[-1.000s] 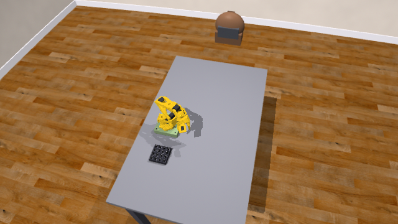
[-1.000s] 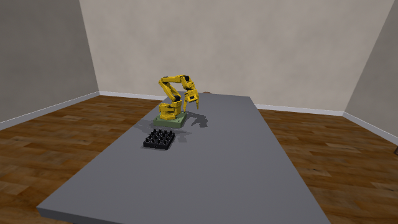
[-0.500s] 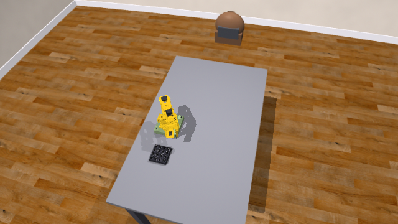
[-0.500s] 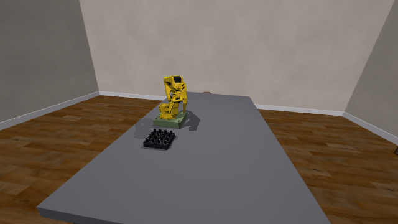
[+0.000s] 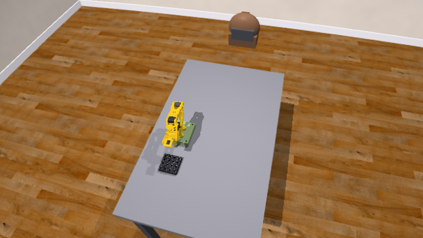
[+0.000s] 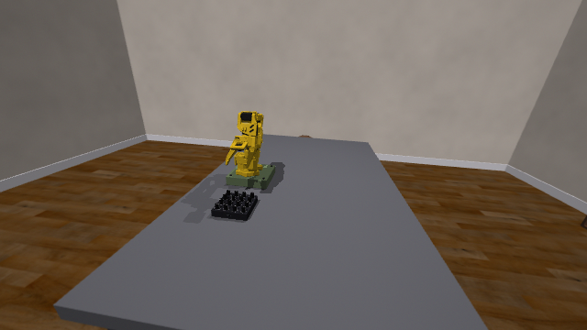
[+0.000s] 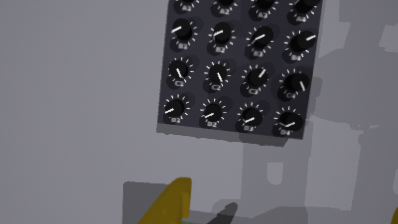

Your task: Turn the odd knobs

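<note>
- Wooden flooring and pale walls are surrounding a grey table (image 5: 231,132). My arm (image 5: 175,122) is standing on its green base plate (image 5: 190,131) near one long edge.
- My gripper (image 7: 172,202) is hanging fingers-down over the table. The fingers are standing partly apart and are clamping nothing.
- Ahead of me, the knob box (image 5: 170,164) is lying flat on the table, near the base plate but not touching it. In the wrist view it is filling the upper right, well apart from my yellow jaw at the lower edge.
- I judge that the coming move is a reach forward and slightly to the right, then a descent onto one knob.
- The box is looking nearly square, so no long axis is governing the approach. Its rows are running across the wrist view, slightly tilted, with row D nearest me and row A partly cut off at the top.
- Each knob is standing upright, so I am expecting to turn it about a vertical axis with my fingers straddling it from above.
- Knob B4 (image 7: 301,42) is pointing up and to the right, while the other three in its row are pointing left.
- Knob C3 (image 7: 256,77) is pointing up and to the right, while its neighbours are pointing downward.
- Knob D4 (image 7: 289,121) is appearing to match its row.
- Row A is showing too little for judging.
</note>
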Controlling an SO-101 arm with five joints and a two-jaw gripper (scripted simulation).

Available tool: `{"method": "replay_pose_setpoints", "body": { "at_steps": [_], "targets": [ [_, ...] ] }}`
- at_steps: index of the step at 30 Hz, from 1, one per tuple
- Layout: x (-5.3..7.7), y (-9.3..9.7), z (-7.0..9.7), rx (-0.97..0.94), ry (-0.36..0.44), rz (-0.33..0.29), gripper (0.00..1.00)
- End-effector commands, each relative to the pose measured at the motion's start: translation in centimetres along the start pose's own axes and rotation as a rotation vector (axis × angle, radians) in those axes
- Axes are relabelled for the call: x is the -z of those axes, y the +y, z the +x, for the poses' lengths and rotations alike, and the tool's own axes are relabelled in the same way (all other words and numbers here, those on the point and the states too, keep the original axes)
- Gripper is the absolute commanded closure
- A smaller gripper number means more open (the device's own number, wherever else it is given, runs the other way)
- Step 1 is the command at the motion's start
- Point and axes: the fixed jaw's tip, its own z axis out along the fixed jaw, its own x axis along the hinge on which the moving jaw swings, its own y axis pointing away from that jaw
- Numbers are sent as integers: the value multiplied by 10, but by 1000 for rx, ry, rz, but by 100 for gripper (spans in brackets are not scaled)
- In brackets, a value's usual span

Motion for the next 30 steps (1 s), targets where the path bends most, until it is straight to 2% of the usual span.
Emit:
{"method": "replay_pose_setpoints", "body": {
  "at_steps": [1, 8, 30],
  "targets": [
    [-2, -12, 2, -5, 9, 31, 60],
    [-2, -20, 2, -10, 9, 52, 60],
    [-2, -20, 2, -10, 9, 53, 60]
  ]
}}
